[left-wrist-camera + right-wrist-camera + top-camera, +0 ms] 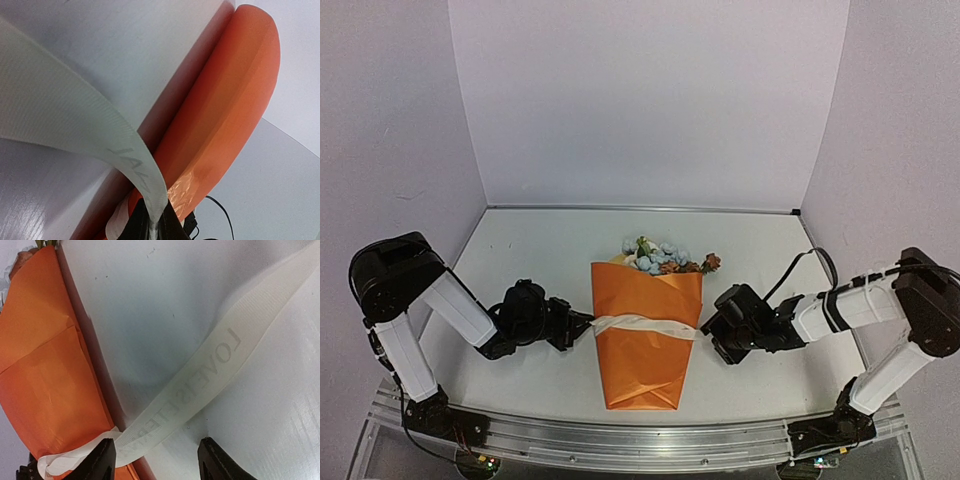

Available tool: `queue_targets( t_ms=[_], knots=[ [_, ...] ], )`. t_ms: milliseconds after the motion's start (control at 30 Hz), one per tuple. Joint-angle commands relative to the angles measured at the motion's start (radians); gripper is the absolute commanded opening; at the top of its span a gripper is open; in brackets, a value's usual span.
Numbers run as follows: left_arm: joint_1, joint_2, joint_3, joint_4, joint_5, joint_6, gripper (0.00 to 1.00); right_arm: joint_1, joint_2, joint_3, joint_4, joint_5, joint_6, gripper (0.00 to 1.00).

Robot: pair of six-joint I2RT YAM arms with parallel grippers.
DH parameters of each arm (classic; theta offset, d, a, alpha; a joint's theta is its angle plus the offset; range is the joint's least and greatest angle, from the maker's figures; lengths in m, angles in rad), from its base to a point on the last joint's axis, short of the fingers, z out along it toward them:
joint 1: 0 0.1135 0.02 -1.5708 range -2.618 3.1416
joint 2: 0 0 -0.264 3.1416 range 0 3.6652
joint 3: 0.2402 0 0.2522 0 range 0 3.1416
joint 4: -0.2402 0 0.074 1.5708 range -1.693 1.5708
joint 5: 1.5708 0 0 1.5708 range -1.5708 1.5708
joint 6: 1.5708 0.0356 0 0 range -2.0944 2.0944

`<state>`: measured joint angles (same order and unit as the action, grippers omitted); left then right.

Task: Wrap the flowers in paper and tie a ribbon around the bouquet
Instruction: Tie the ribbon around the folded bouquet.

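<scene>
Orange paper point(645, 375) is folded into a cone around the stems. The bouquet point(648, 300) lies flat in the middle of the white table point(535, 250), its narrow end toward the arm bases. The flowers point(655, 258) (pale blue, cream and a few orange-pink blooms) poke out of the wide far end. A cream-white ribbon point(645, 325) crosses the cone about halfway along its length, running over the paper from one side to the other. At the cone's left edge the left gripper point(578, 325) sits low over the table with its jaws clenched on the ribbon. The left wrist view shows the band pinched between the dark fingertips, then curving up and away beside the rounded flank of the paper. At the cone's right edge the right gripper point(715, 335) is just beside the paper, its jaws released and standing well apart. In the right wrist view the ribbon, printed with faint grey lettering, lies on the table and passes between the two spread fingers without being pinched. It is bunched where it meets the paper's edge.
</scene>
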<state>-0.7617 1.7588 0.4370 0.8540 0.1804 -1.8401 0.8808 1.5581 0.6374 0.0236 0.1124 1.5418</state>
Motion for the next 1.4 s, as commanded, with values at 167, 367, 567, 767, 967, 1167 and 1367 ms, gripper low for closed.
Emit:
queue_targets(
  t_ms=[167,367,567,767,967,1167,1367],
  knots=[
    [0.027,-0.021,0.012,0.014,0.088,0.016,0.09,0.012,0.075,-0.037,0.181,-0.02,0.104,0.64],
    [0.03,-0.027,0.006,0.011,0.091,0.013,0.02,0.012,0.127,-0.089,0.315,0.015,0.166,0.54],
    [0.032,-0.027,0.007,-0.001,0.092,0.017,0.0,0.011,0.094,-0.127,0.315,0.07,0.161,0.46],
    [0.034,-0.033,-0.001,0.0,0.09,0.018,0.0,0.01,0.094,-0.133,0.318,0.093,0.152,0.31],
    [0.04,-0.046,-0.017,0.0,0.085,0.023,0.0,0.01,0.086,-0.13,0.319,0.106,0.129,0.12],
    [0.047,-0.072,-0.032,-0.022,0.081,0.042,0.0,0.01,0.091,-0.117,0.318,0.101,0.109,0.01],
    [0.059,-0.1,-0.018,-0.125,0.096,0.11,0.0,0.008,0.081,-0.098,0.307,0.111,0.043,0.0]
  ],
)
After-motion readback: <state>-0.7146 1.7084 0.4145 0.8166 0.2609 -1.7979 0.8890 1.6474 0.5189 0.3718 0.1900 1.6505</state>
